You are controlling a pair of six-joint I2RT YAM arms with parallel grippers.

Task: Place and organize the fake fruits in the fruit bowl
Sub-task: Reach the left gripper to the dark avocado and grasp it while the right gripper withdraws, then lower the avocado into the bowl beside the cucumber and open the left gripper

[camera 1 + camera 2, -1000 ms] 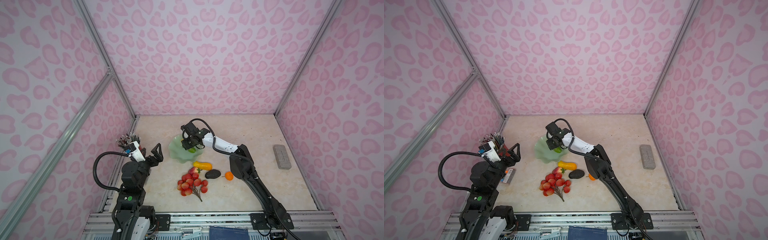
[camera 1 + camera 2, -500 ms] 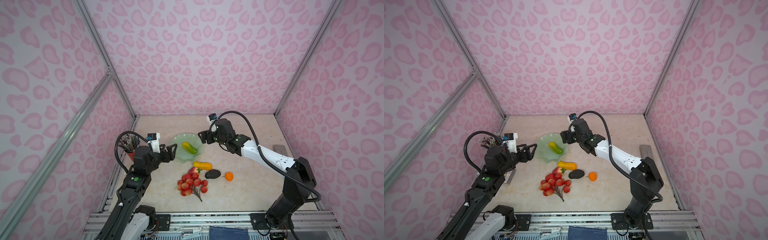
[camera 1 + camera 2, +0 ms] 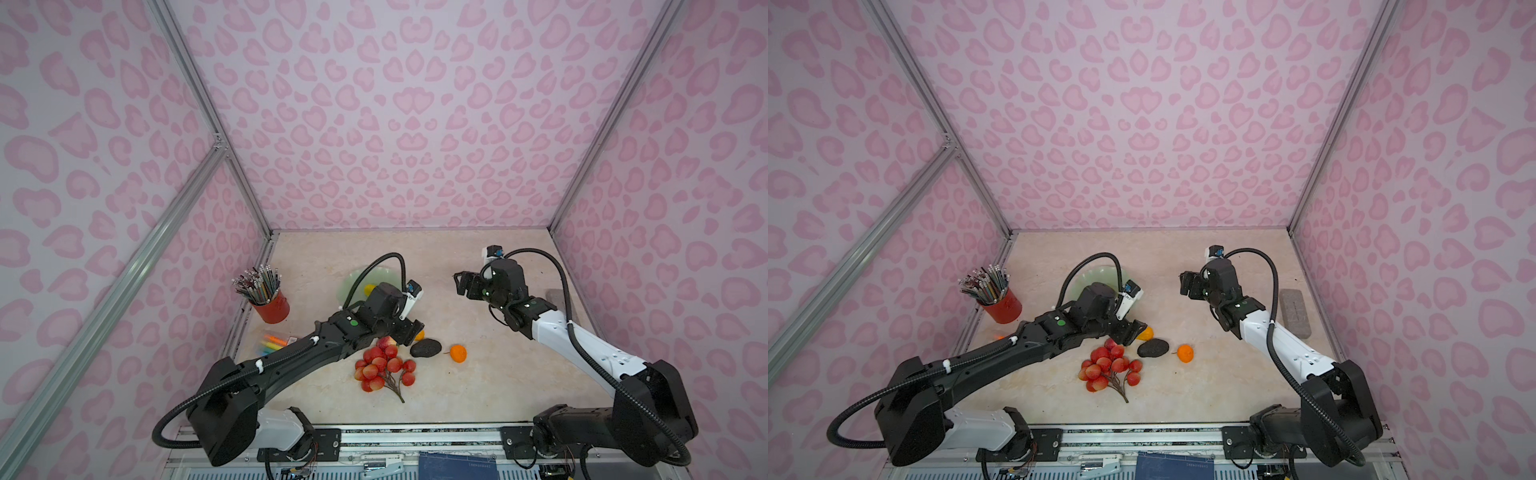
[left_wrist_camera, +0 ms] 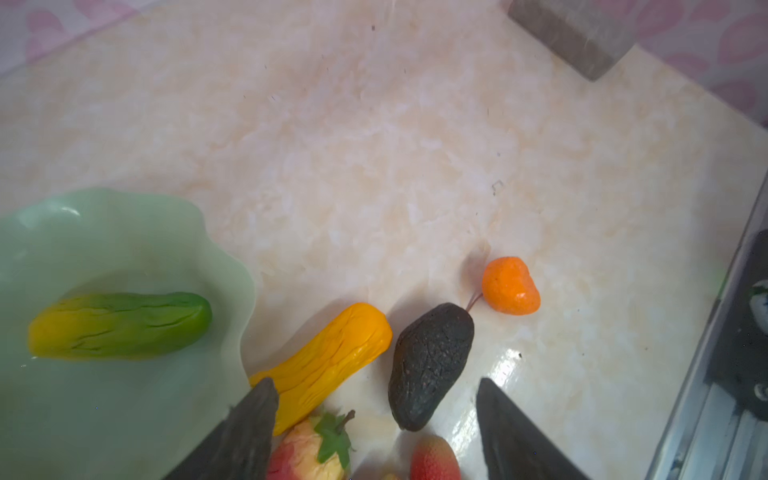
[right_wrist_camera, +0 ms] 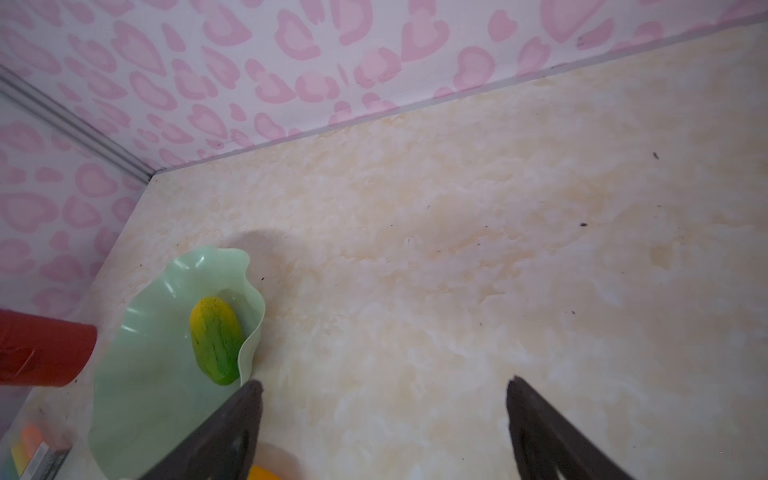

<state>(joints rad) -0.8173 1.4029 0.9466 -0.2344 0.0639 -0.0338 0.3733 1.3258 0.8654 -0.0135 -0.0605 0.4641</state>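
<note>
The mint-green fruit bowl (image 3: 351,286) (image 4: 124,232) (image 5: 137,374) holds the yellow-green oblong (image 4: 120,324) (image 5: 216,338). On the table in front of it lie the yellow-orange oblong (image 4: 328,361), dark avocado (image 3: 425,347) (image 4: 430,365), small orange (image 3: 458,353) (image 4: 510,286), strawberry (image 4: 303,453) and bunch of red balls (image 3: 380,368) (image 3: 1108,368). My left gripper (image 3: 409,332) (image 4: 376,415) hangs open low over the strawberry and the avocado's tip, gripping nothing. My right gripper (image 3: 461,282) (image 5: 384,384) is open and empty, raised to the right of the bowl.
A red cup of pencils (image 3: 270,303) (image 5: 41,353) stands at the left wall. A pack of coloured markers (image 3: 274,343) lies in front of it. A grey block (image 3: 1295,311) (image 4: 577,37) lies by the right wall.
The right gripper left the yellow-green oblong in the bowl, opened and drew back to the right. The left arm swung from the left wall out over the loose fruits, its jaws narrowing.
</note>
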